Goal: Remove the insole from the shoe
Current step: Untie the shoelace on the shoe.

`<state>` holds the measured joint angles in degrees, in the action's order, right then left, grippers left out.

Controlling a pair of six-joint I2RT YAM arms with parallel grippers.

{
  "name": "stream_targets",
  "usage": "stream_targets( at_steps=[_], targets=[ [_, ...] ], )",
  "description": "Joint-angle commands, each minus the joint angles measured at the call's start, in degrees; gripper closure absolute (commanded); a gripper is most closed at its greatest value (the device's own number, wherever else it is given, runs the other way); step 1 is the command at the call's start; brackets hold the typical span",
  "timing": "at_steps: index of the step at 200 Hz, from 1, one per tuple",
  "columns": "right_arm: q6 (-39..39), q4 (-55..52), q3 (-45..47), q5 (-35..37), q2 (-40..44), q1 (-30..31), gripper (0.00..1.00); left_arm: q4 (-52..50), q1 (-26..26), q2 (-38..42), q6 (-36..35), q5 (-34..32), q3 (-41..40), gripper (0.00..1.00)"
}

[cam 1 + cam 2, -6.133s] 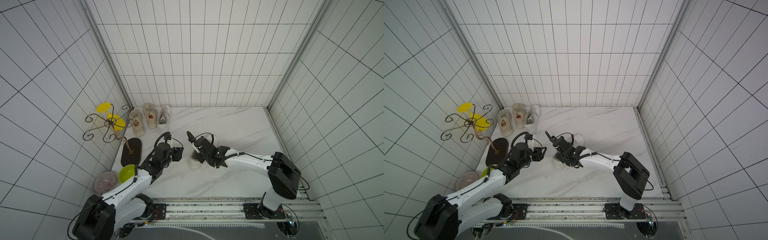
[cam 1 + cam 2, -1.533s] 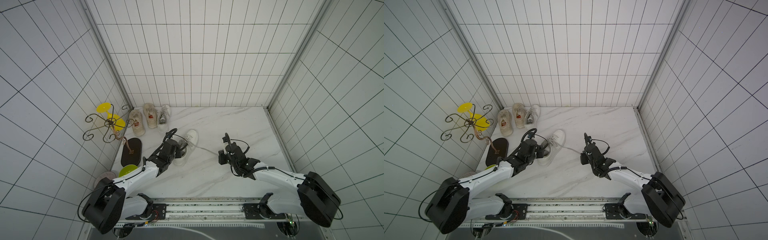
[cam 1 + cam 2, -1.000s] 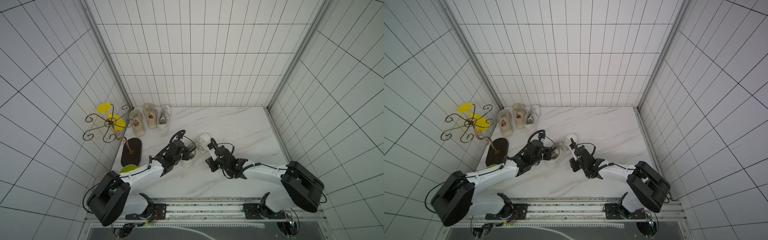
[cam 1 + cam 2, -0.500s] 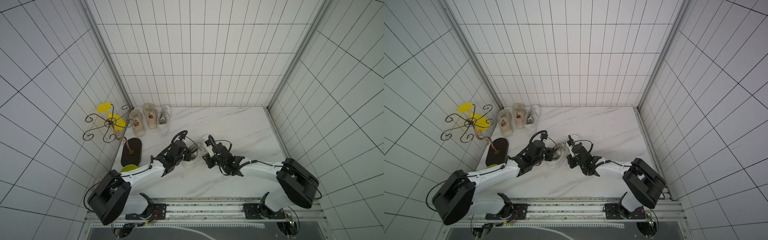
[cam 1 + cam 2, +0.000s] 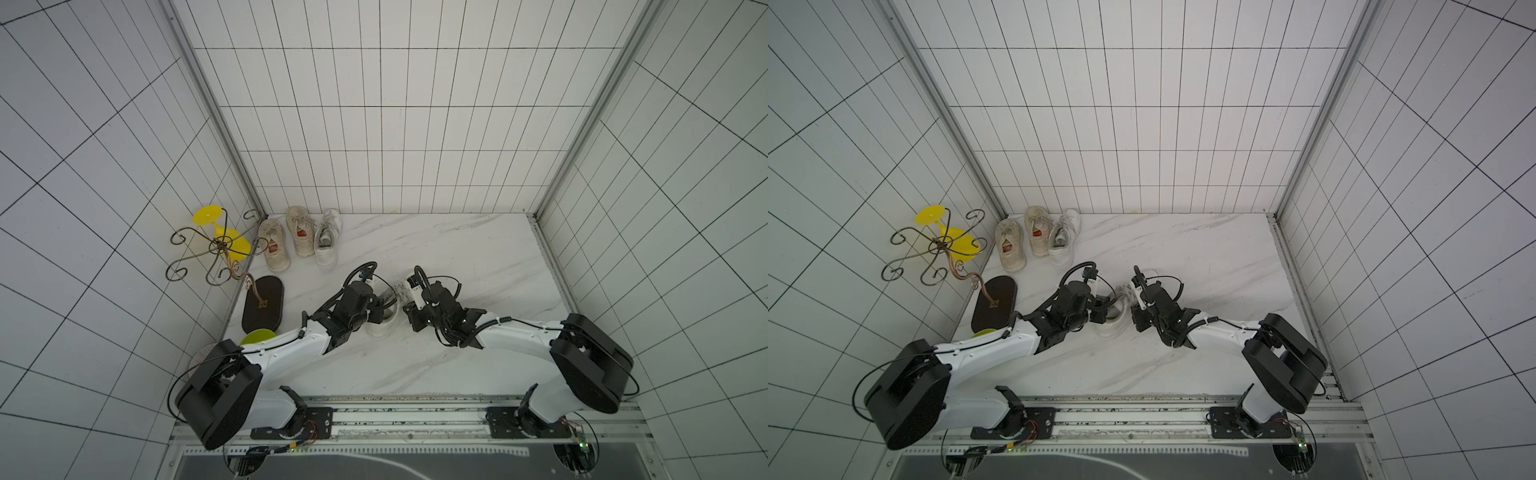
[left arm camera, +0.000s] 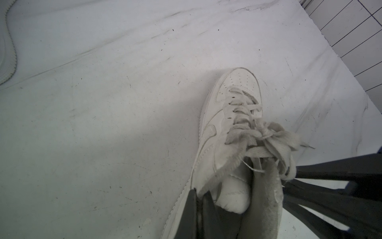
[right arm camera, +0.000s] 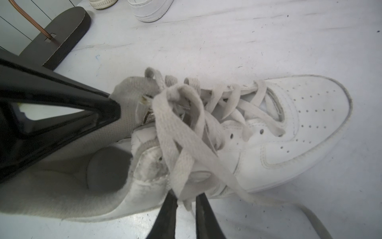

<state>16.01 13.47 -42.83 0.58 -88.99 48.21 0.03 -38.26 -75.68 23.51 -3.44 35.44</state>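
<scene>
Both on shoe [image 5: 380, 328]: left tool [image 6: 199, 193] pinches collar [image 6: 227, 165]; right tool [image 7: 186, 195] moved in by laces [image 7: 186, 124], grip unclear.

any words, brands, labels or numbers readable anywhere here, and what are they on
No text can be read in any view.
Red patches inside the beige sneakers: too small to read.
White tag on the arm cabling: dark marks, too small to read.
Tongue label of the white shoe: worn and partly covered, no letters legible.
</scene>
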Motion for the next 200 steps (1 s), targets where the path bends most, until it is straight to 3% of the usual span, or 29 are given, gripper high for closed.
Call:
stream_targets(
  at_steps=[1, 29, 73, 105, 147, 200],
  targets=[
    [0.2, 0.7, -5.6, 1.2, -0.7, -0.8, 0.81, 1.6, -1.4, -0.3, -0.4, 2.8, 1.0, 1.0],
    [0.3, 0.5, -5.5, 1.3, -1.1, -1.1, 0.82, 1.7, -1.5, -0.1, -0.6, 3.0, 1.0, 1.0],
    [0.0, 1.2, -5.5, 0.6, -2.2, -1.2, 1.0, 1.8, -1.8, 0.1, -0.6, 2.9, 0.9, 1.0],
    [0.1, 1.1, -4.3, 2.0, -0.6, -1.0, 1.0, 0.6, -1.8, 0.5, 0.0, -0.2, 0.9, 1.0],
    [3.0, -0.1, 0.5, 8.3, 4.2, -1.1, 1.0, -4.0, -1.5, 1.3, 3.1, -11.4, 1.4, 1.0],
    [7.2, -2.6, 5.6, 12.6, 8.8, -2.4, 1.0, -3.9, 1.1, 3.2, 4.6, -11.2, -0.1, 1.0]
  ],
)
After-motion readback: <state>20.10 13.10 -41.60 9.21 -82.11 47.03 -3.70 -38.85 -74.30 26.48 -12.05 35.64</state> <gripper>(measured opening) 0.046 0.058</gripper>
